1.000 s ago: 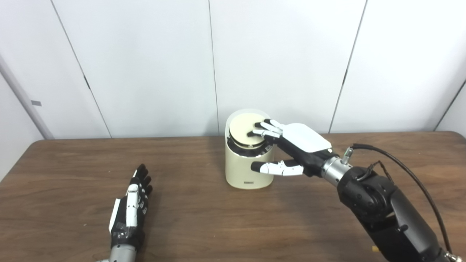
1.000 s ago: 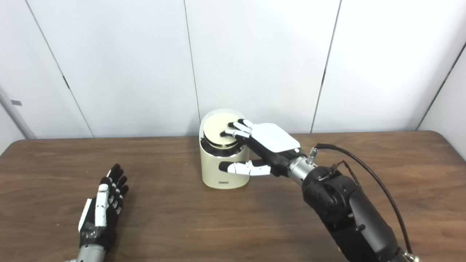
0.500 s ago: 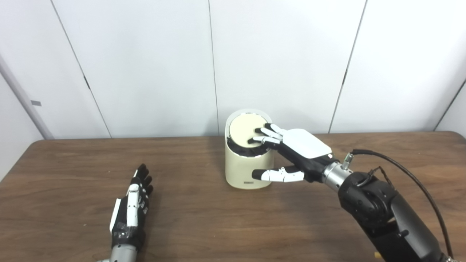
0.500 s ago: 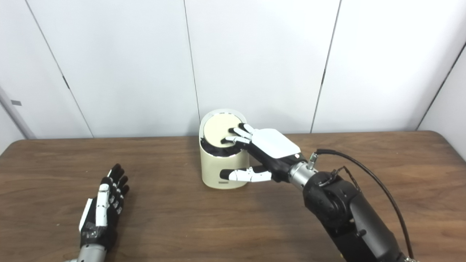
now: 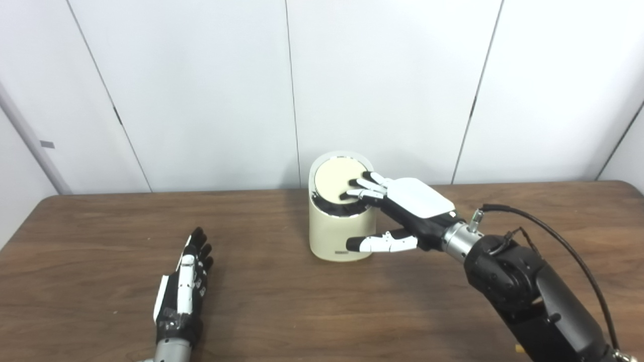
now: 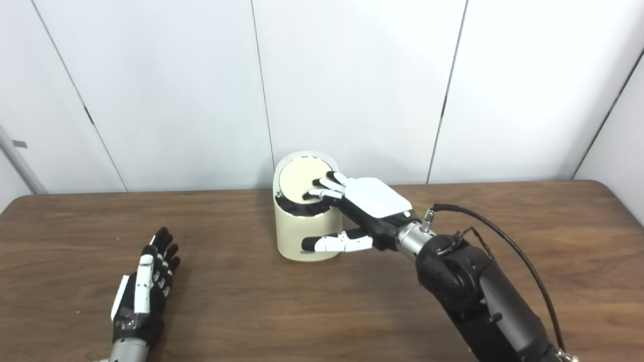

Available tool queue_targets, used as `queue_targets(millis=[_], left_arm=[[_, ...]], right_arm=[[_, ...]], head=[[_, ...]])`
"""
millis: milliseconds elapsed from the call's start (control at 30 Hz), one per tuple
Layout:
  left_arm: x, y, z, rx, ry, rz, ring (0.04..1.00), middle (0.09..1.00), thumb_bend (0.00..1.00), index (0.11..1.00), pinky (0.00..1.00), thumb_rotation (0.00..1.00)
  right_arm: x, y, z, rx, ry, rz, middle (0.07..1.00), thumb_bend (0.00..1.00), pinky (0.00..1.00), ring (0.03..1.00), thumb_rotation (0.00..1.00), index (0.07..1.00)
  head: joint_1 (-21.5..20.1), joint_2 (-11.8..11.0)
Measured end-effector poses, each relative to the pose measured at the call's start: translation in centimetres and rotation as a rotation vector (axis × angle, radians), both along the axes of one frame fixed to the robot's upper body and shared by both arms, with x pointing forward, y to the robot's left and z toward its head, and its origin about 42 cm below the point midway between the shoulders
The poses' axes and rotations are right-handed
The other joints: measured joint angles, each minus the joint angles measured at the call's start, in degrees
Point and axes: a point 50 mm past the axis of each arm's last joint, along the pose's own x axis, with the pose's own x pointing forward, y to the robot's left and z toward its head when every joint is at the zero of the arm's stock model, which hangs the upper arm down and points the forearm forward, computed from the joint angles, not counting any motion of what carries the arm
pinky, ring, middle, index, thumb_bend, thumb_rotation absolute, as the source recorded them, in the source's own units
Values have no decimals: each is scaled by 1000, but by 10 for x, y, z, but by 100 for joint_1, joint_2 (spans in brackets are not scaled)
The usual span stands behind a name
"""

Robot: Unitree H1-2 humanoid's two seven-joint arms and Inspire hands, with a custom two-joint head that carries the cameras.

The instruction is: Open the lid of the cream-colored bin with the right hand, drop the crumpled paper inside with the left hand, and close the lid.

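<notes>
**A:** Where is the cream-colored bin (image 5: 338,221)?

**B:** It stands on the brown table (image 5: 282,311), near the far edge, about 12 o'clock from the table's middle.

**A:** What is the right hand (image 5: 402,206) doing?

**B:** Its fingers (image 5: 363,187) lie spread on the round lid (image 5: 334,177), at the lid's 4 o'clock side. The thumb (image 5: 380,244) sticks out in front of the bin wall. It grips nothing.

**A:** What changed from a second ago?

**B:** The lid was tipped up then, with a wide dark gap under it. Now it sits lower, and only a thin dark gap shows at the front. The hand came down with it.

**A:** And the left hand (image 5: 183,289)?

**B:** It stays in the air above the table at 8 o'clock from the bin, well apart, fingers straight, holding nothing.

**A:** The crumpled paper?

**B:** I cannot see it.
</notes>
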Motion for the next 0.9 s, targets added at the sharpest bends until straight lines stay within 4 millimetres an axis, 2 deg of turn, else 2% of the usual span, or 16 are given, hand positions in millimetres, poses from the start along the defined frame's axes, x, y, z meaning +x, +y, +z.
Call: queue_targets(millis=[100,433,900], left_arm=[[0,0,0,-1,1,1,995,1000,360,1000,999,967],[0,-1,0,-1,-1,0,993,994,353,1000,992,973],[0,-2,1,4,-2,-1,1000,996,352,1000,1000,995]], right_arm=[[0,0,0,1,0,1,987,573,1000,1000,1000,867],[-5,-1,4,52,12,-18,1000,559,981,1000,1000,936],[-10,-12,26,128,-36,-55,993,553,991,1000,1000,927]], head=[[0,-9],[0,0],[0,-9]])
